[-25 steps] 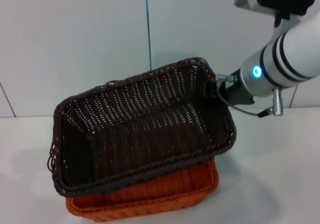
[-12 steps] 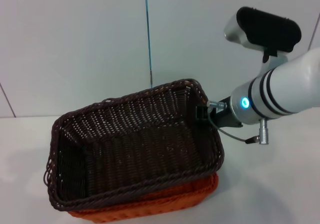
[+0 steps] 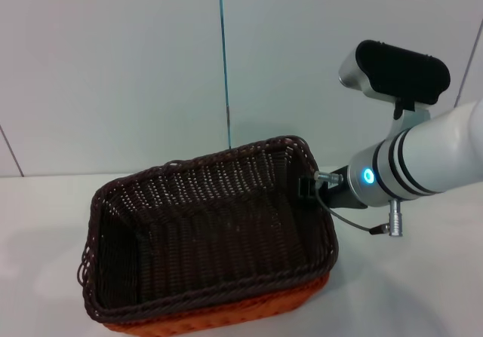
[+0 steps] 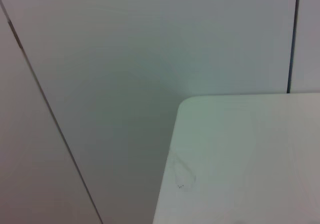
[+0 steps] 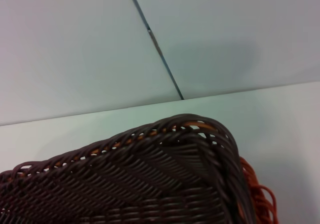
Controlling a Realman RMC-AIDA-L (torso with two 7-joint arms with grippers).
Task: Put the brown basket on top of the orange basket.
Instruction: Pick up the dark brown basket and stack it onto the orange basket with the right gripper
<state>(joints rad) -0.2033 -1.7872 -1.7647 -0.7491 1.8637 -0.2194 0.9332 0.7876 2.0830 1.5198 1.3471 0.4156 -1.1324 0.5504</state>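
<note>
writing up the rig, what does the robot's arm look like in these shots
The right arm is a white cylinder with black bands and a glowing blue ring light. A silver-and-black camera pod sits above it; thin grey cable loops below. The left arm isn't visible.

- The brown basket (image 3: 204, 231) is dark chocolate brown all over, with an open lattice weave on its sides and a braided rim.
- The orange basket (image 3: 298, 295) shows only as a bright orange woven strip under the brown one, along the near and right edges.
- The desk (image 3: 407, 284) is plain white.
- The wall (image 3: 113, 73) behind is pale grey, with a thin dark blue seam running down it.
- My right arm (image 3: 430, 160) is white with black bands and a glowing cyan ring light; its camera housing is silver and black.
</note>
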